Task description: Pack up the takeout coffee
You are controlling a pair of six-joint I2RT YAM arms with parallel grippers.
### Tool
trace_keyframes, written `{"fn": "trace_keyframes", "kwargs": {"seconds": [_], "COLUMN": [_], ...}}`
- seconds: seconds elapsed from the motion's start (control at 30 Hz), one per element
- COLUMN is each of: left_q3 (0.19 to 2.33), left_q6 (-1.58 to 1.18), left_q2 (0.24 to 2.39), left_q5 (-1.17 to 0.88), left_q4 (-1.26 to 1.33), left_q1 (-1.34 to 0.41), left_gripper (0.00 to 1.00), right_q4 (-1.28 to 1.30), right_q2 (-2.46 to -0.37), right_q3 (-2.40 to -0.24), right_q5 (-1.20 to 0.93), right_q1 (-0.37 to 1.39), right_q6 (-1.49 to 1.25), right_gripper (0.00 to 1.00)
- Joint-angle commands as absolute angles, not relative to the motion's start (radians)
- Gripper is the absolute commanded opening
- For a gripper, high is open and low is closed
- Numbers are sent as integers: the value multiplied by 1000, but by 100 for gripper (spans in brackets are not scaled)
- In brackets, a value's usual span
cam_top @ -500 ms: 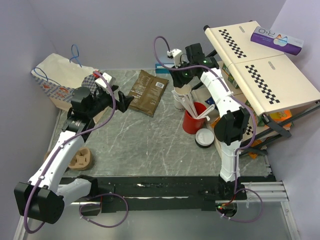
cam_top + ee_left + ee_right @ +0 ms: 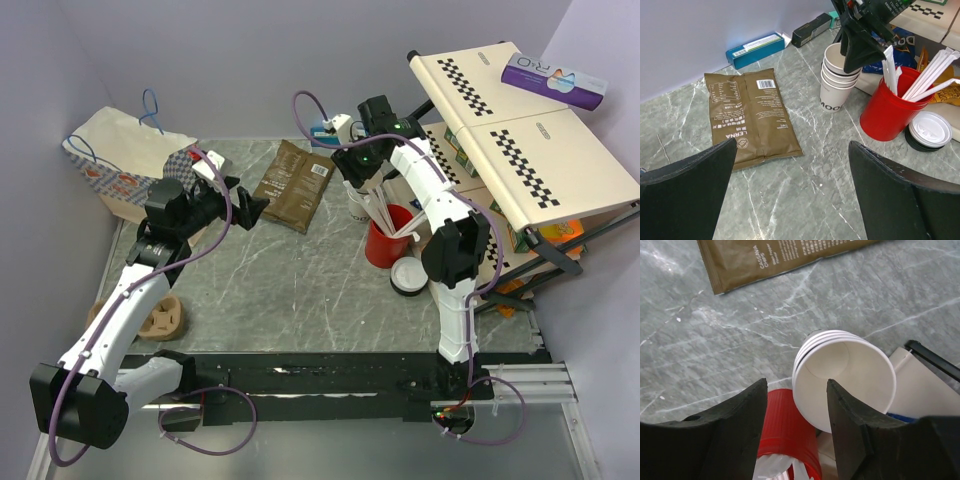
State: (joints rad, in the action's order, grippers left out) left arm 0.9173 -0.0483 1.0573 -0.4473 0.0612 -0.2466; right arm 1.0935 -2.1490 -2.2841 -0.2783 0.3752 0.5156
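Observation:
No lidded pale cup shows whole. A round white lid (image 2: 409, 275) sits on a black ring right of the red cup; nothing beneath it is visible. It also shows in the left wrist view (image 2: 930, 128). My right gripper (image 2: 356, 172) is open and empty, hanging just above the stack of lidless cream cups (image 2: 358, 200). In the right wrist view the gripper (image 2: 796, 385) points down beside the stack's rim (image 2: 845, 375). My left gripper (image 2: 250, 208) is open and empty, high over the table; its wrist view (image 2: 792, 145) faces the cups (image 2: 839, 82).
A red cup of white sticks (image 2: 385, 240) stands by the cup stack. A brown snack pouch (image 2: 297, 185) lies mid-table. A paper bag (image 2: 120, 160) is at back left, a cardboard cup carrier (image 2: 165, 318) at near left, a checkered rack (image 2: 520, 130) at right.
My right gripper has come down a little over the cup stack. My left gripper has barely moved.

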Motion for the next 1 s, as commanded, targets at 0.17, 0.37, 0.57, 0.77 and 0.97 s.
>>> {"fn": "trace_keyframes", "kwargs": {"seconds": [0.17, 0.37, 0.57, 0.77, 0.97], "left_q3": [922, 919, 920, 917, 913], "left_q6": [-71, -71, -72, -74, -74], "left_q2": [1039, 1043, 1043, 1043, 1042], "left_q5": [-462, -460, -456, -454, -451], "left_q4": [109, 106, 101, 103, 106], "left_q1": [-247, -247, -247, -249, -247], "left_gripper": [99, 100, 99, 100, 99], "right_q4": [1126, 1117, 1120, 1124, 1131], "right_q2": [-2187, -2194, -2203, -2206, -2207], "right_q3": [-2312, -2293, -2298, -2302, -2304], "right_q5": [-242, -233, -222, -222, -224], "right_q1": [377, 377, 377, 376, 376], "right_q6": [558, 572, 577, 578, 584], "right_gripper": [57, 56, 52, 46, 36]}}
